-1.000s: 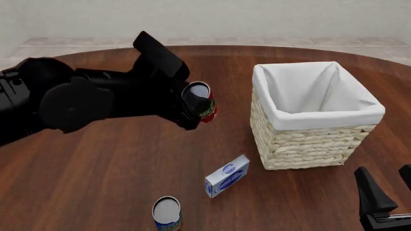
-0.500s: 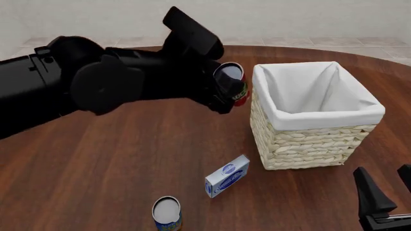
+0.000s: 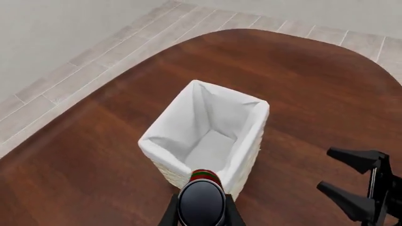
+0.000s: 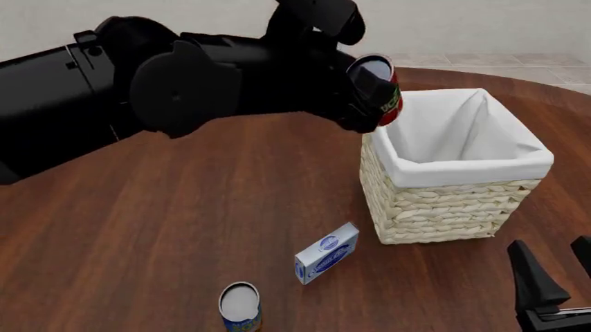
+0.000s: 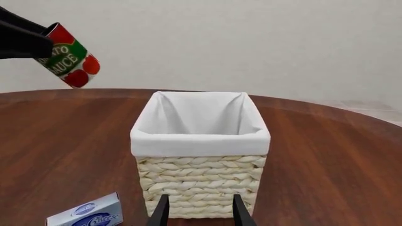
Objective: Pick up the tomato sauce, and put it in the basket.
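Two arms share the round wooden table, and only the left one carries anything. This table has much free surface toward its left edge and its far edge, so there is room there to swing an arm.

Next in size, the basket stands on the right half of the table, well in from every edge. Its mouth is open upward and the white lining is folded over the rim, so a thing can only enter from above. I think this is why the load is held so high.

The left arm reaches across from the left edge, and the left gripper is clamped on the tomato sauce. The can is in the air and tilted, just at the basket's left rim and above it, not yet over the middle of the opening. In my judgement it needs to go a little more to the right before release, otherwise it could hit the rim.

The right gripper waits near the table's near right corner, its fingers apart and holding nothing, facing the basket's near wall and apart from it.

A small blue-and-white box lies near the basket's near left corner, and a second can stands at the near edge; both are well below the carried can's path.
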You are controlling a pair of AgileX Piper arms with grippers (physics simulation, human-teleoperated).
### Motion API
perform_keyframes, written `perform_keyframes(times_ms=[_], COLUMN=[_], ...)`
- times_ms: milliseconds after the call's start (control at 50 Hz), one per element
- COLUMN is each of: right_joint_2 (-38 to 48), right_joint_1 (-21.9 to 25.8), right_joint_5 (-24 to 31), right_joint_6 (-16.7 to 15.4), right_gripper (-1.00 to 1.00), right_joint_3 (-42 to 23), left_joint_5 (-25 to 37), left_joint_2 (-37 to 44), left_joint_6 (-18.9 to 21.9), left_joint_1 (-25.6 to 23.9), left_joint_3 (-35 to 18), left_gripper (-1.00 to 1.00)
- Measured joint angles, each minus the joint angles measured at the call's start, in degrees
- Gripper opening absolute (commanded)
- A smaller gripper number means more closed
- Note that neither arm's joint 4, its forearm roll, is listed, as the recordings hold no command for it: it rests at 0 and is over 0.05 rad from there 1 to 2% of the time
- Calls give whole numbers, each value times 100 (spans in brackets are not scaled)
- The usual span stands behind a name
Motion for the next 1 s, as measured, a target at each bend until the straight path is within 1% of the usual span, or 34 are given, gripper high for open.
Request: perform_keyframes(times_ms=[340, 720, 1000], right_joint_2=[40, -1, -9], right_joint_1=[-2, -3, 38], right_joint_5=[-26, 3, 1], right_joint_6=[36, 99, 130], right_gripper=[100, 100, 100], right_joint_3=[-17, -12, -5], left_joint_5=[-139, -277, -245], left_joint_2=[504, 1226, 1675], left_joint_6=[-89, -150, -204], left_joint_1=[-220, -270, -362], left_joint_3=[-503, -1042, -1358], left_gripper=[-100, -100, -100])
